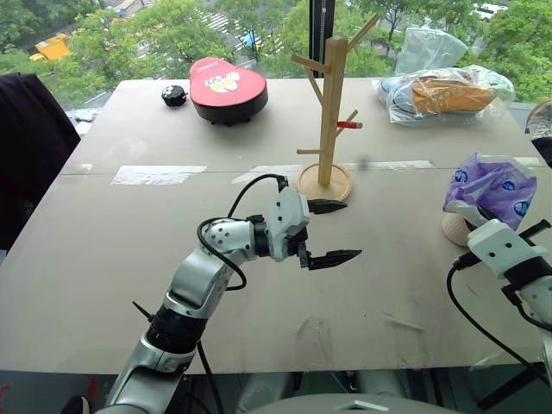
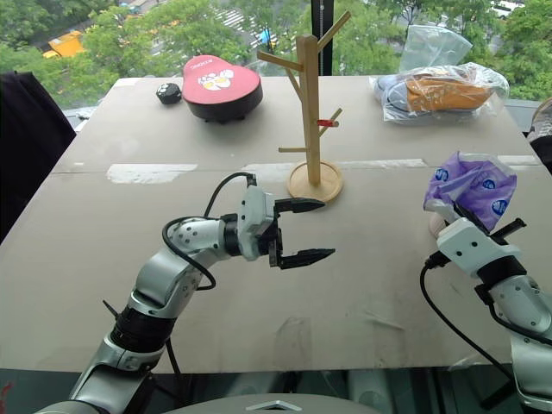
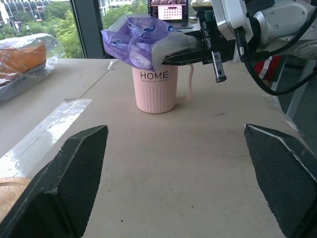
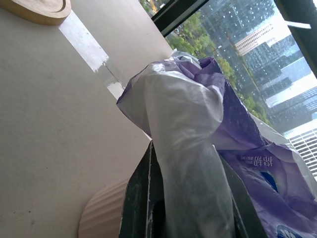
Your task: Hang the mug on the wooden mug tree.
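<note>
Right gripper (image 3: pixel 190 52) is pinched onto a fold of the purple-and-white plastic bag (image 1: pixel 489 185), which is stuffed into the mouth of the mug (image 3: pixel 155 89). In the right wrist view the two dark fingers (image 4: pixel 141 198) clamp a twisted strip of the bag's film between them, with the mug's ribbed wall just below. The grip looks to be on the bag alone and not on the mug's rim, though the plastic hides the contact point, so I cannot be certain.

That hold makes sense: the bag fills the opening and has to come out before the mug can be carried by its handle. The mug stands upright at the right side of the table (image 1: pixel 129 259), "HOME" lettering facing the left wrist camera, its loop handle on the side toward the table's near edge.

Left gripper (image 1: pixel 328 231) hangs spread wide and empty over the middle of the table, pointing toward the mug, probably waiting to take it.

The wooden mug tree (image 1: pixel 332 112) stands upright farther back, well apart from the mug, every peg bare but one, which has a small red item on it.
</note>
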